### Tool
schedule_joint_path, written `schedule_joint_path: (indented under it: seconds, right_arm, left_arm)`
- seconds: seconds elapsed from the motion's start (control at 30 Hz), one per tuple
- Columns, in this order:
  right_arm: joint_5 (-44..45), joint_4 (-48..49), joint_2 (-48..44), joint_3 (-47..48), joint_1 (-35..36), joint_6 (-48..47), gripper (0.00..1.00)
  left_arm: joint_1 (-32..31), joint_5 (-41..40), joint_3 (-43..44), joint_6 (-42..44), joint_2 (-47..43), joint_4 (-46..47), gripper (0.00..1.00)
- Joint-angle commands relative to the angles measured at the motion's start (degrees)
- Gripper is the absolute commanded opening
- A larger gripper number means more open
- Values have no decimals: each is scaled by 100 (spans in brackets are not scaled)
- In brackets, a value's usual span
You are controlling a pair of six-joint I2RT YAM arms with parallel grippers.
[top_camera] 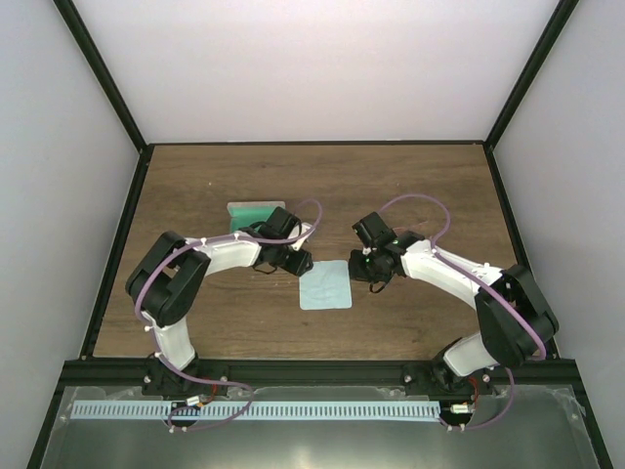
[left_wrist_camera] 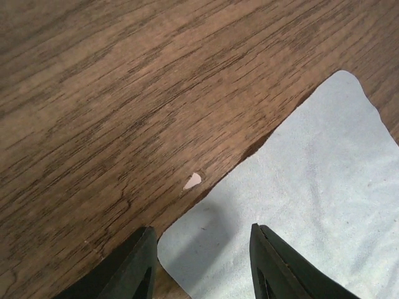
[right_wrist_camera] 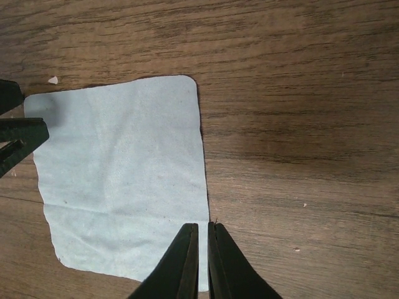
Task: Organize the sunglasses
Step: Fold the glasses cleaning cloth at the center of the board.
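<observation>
The sunglasses show in no view. A light blue cloth [top_camera: 325,285] lies flat on the wooden table between the two arms. My left gripper [top_camera: 293,262] is open and empty, its jaws straddling the cloth's corner [left_wrist_camera: 293,174] in the left wrist view [left_wrist_camera: 202,232]. My right gripper [top_camera: 363,276] is shut with only a thin slit between its jaws. It hovers at the cloth's opposite edge [right_wrist_camera: 124,168] in the right wrist view [right_wrist_camera: 202,225]. The left fingers [right_wrist_camera: 19,134] also show there, at the cloth's far side.
A case with a green inside [top_camera: 252,213] lies on the table behind the left wrist, partly hidden by the arm. A small pale fleck [left_wrist_camera: 192,180] lies on the wood beside the cloth. Black frame rails border the table.
</observation>
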Motion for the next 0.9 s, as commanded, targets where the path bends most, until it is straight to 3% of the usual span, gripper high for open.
schedule_joint_path:
  seconds: [0.0,0.4,0.5,0.67,0.87]
  right_arm:
    - [-4,45,12,10,-35,-72,6]
    - [-26,62,58,14,-35,-66,6]
    - [-26,66,48,6,-35,-53,7]
    - [-17,57,26,-7,-33,-44,7]
    - [-8,77,22,-14,-34,-35,7]
  left_arm:
    - [72,-358,-150,49,414,-474,44]
    - [66,41,-203,184,394,-438,29]
    - [65,57,-195,178,412,-458,16]
    - [63,71,-191,163,452,-490,4]
    - [63,130,-222,210,370,-473,4]
